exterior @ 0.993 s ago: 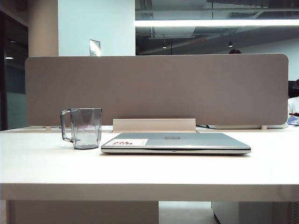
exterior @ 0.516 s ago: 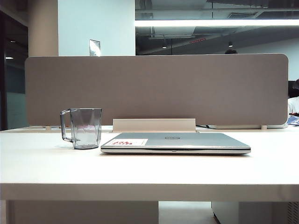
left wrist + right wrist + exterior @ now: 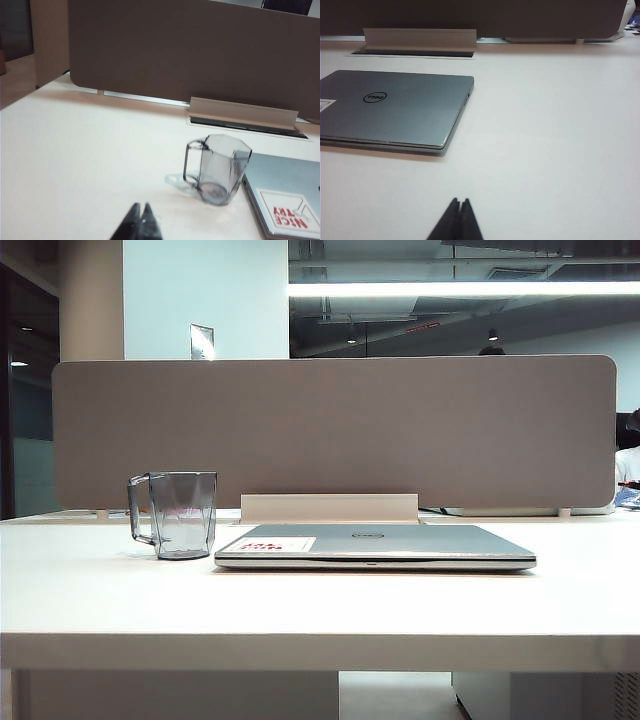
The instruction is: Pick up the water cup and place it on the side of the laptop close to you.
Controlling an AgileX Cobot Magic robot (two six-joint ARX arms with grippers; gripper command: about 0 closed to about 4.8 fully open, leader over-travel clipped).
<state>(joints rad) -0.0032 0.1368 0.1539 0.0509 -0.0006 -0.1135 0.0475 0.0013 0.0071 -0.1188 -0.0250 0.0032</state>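
Observation:
The water cup (image 3: 180,514), clear and grey-tinted with an angular loop handle, stands upright on the white table just left of the closed silver laptop (image 3: 375,546). In the left wrist view the cup (image 3: 221,169) sits beside the laptop's stickered corner (image 3: 287,200). My left gripper (image 3: 141,206) is shut and empty, hovering over bare table well short of the cup. My right gripper (image 3: 460,201) is shut and empty too, over the table near the laptop's (image 3: 395,107) front corner. Neither gripper shows in the exterior view.
A grey partition panel (image 3: 335,430) runs along the back of the table (image 3: 320,605). A white cable-tray lid (image 3: 330,507) stands open just behind the laptop.
The cup and laptop stay where they were. The exterior picture has shifted very slightly.

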